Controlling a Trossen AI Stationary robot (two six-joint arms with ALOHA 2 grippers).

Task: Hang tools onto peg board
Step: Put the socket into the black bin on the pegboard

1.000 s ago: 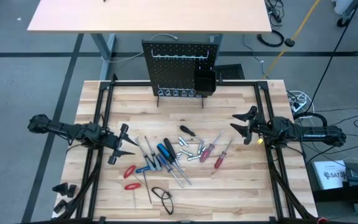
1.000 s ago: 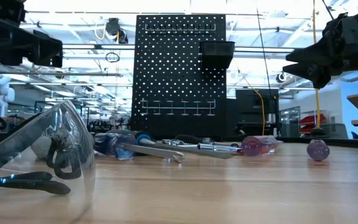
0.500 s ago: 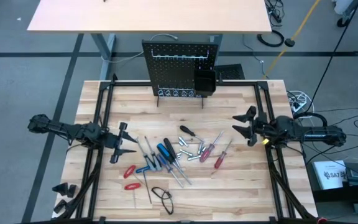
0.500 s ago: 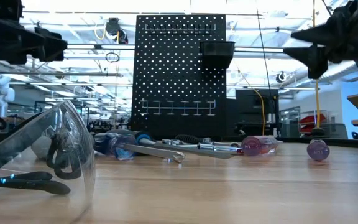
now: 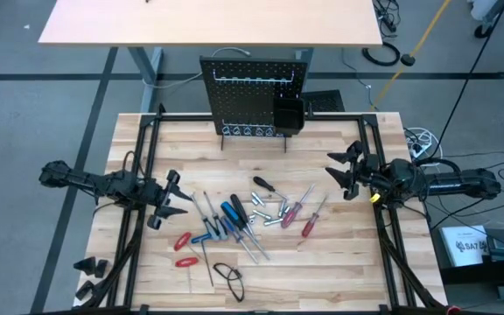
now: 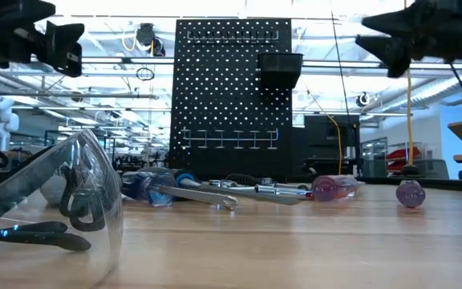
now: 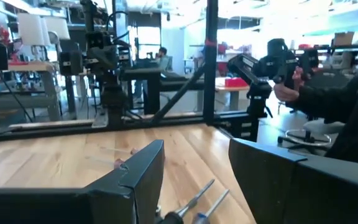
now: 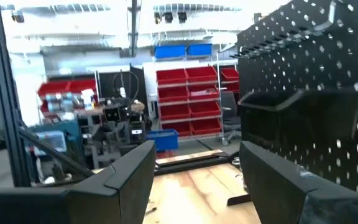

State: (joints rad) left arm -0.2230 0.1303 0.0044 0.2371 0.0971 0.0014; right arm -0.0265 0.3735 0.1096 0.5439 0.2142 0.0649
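left gripper (image 5: 171, 200): fingers spread, nothing between them; hovers just left of the tool pile, slightly further from it than a second ago, higher in the low view
right gripper (image 5: 346, 168): fingers spread, empty; right of the pile, well apart from it, pulled a bit toward the peg board side since the earlier frame, also raised in the low view
tools (image 5: 234, 220): scattered flat on the table (image 5: 339, 262) between the two grippers, unmoved; red-handled drivers (image 5: 182, 241) nearest the right gripper
peg board (image 5: 255, 98): upright at the table's far edge, beyond both grippers, black bin (image 5: 288, 115) on it; no tool hung yet
safety glasses (image 5: 228, 276): near edge, unchanged
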